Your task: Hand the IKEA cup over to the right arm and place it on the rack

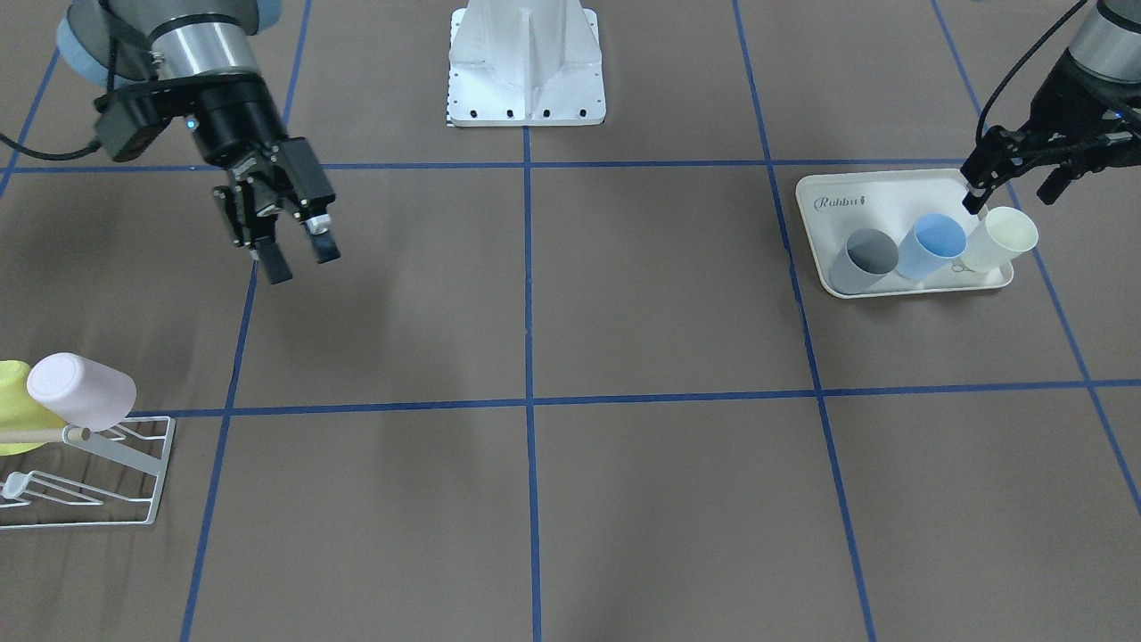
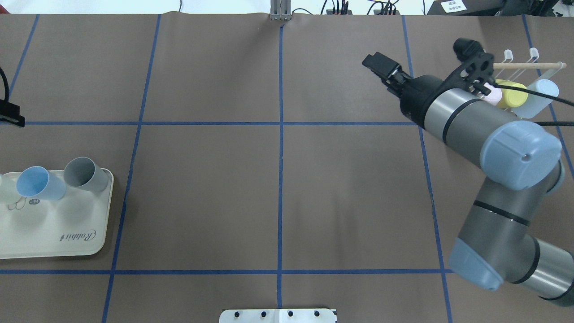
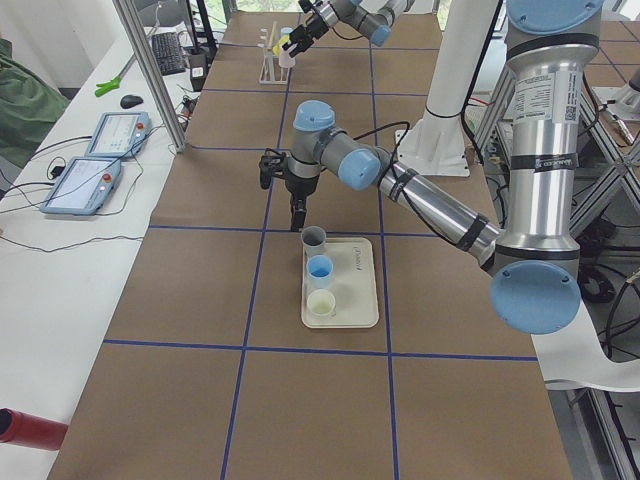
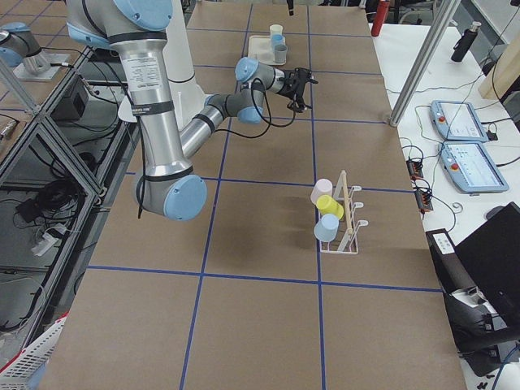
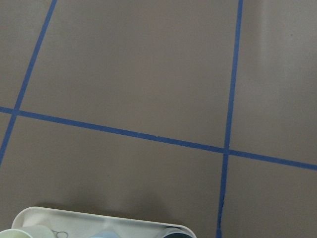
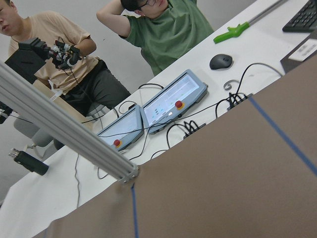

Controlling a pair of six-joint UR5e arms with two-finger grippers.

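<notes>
By table's [image 1: 624, 303] far edge, right side: rack [image 1: 143, 481], pink cup [image 1: 80, 390] on a prong.
Tray [image 1: 891, 189]: table's left side; grey cup [image 1: 863, 260], blue cup [image 1: 931, 247], cream cup [image 1: 1003, 239] standing in a row.
Left gripper [image 1: 1009, 198]: spread, high above table, beyond tray's far side.
Right gripper [image 1: 300, 259]: spread, empty, above table.

A brown counter [image 2: 202, 193] crossed by blue tape carries a cream tray [image 2: 54, 229] at the near left, with a blue cup [image 2: 38, 183] and a grey cup [image 2: 85, 174] standing side by side at its far rim. The right arm [image 2: 471, 121] reaches from the near right, its black end effector [image 2: 381, 67] left of the white wire rack [image 2: 532, 53] at the far right. Pink [image 2: 493, 95], yellow [image 2: 511, 92] and pale blue [image 2: 540, 96] cups sit in a row by the rack's wooden rod [image 2: 529, 66].
</notes>
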